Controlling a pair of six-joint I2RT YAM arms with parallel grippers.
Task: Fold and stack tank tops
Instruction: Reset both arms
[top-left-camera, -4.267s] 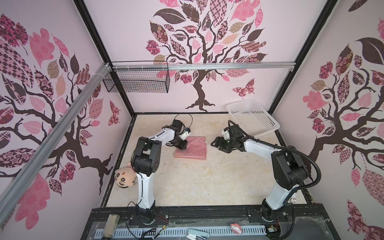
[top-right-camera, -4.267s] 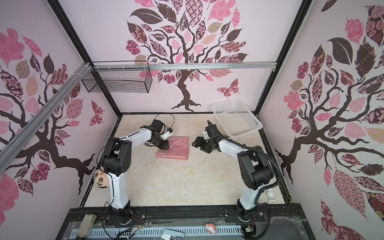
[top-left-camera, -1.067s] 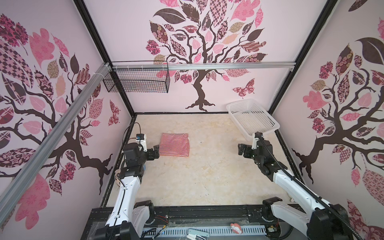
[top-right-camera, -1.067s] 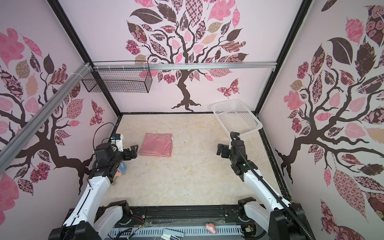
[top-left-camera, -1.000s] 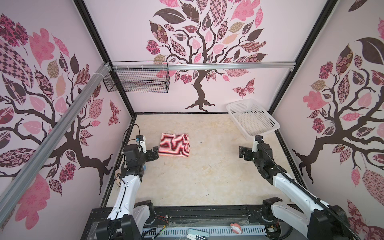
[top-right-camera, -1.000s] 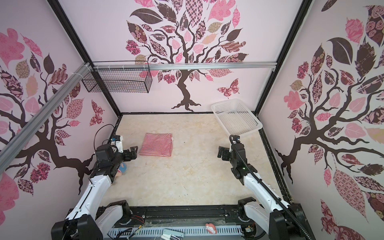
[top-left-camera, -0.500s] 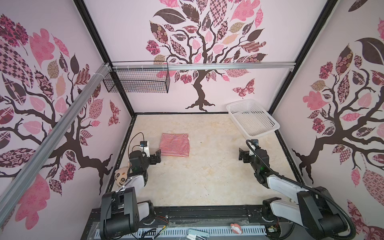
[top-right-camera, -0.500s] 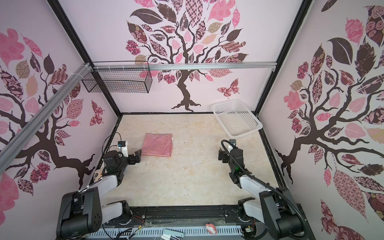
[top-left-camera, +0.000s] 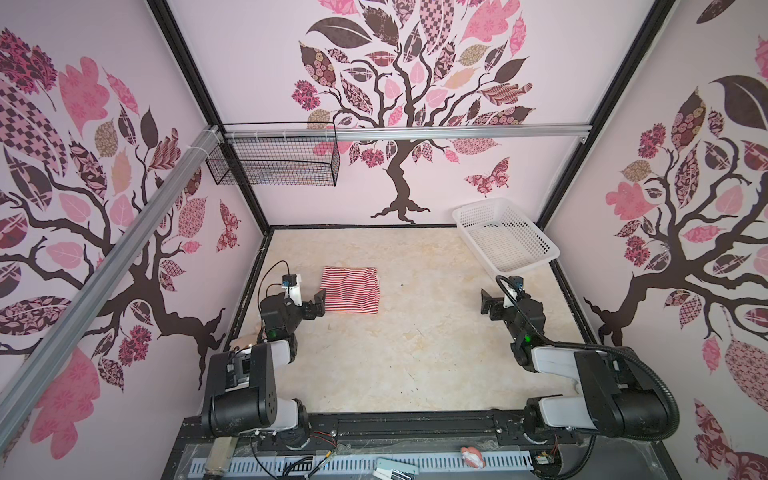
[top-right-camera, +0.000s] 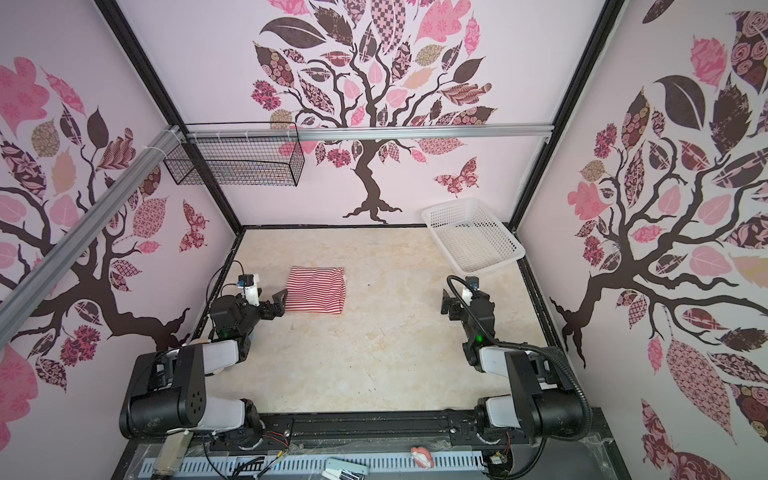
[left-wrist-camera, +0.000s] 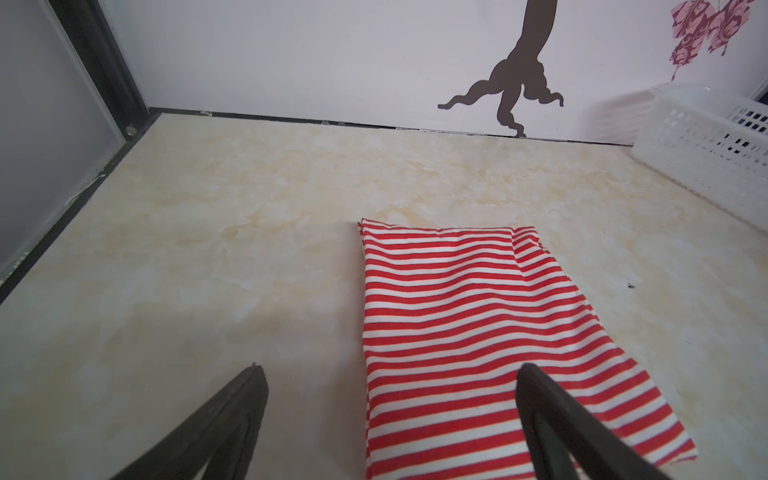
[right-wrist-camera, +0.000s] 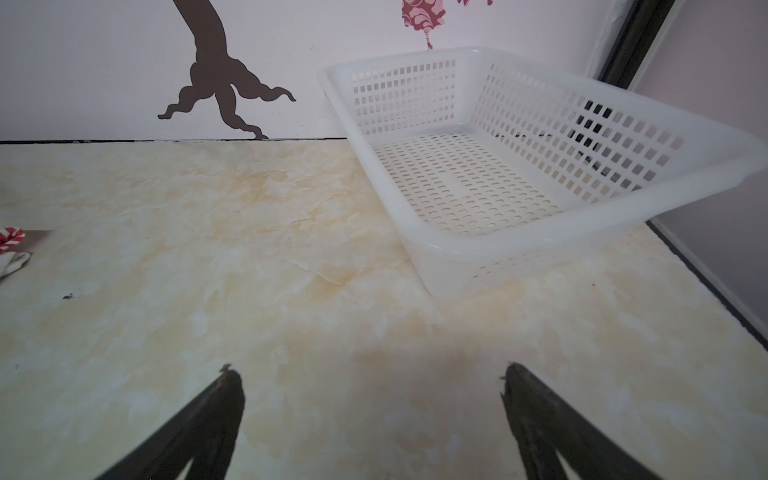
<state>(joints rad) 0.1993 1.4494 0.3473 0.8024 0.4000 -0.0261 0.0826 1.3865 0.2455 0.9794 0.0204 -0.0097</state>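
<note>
You see the folded tank tops (top-left-camera: 351, 289) flat on the table (top-left-camera: 415, 353), well apart from the basket (top-left-camera: 505, 245) (stripes up). Your left gripper (top-left-camera: 318, 304), jaws spread and empty, sits just beyond them from the basket; your right gripper (top-left-camera: 490, 305), likewise spread and empty, hangs near the basket.

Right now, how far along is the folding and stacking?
Done: tank tops lie folded in one neat pile. In hand: nothing; left gripper and right gripper are open, empty. Left: seemingly nothing, since the basket is empty and no loose top shows.
</note>
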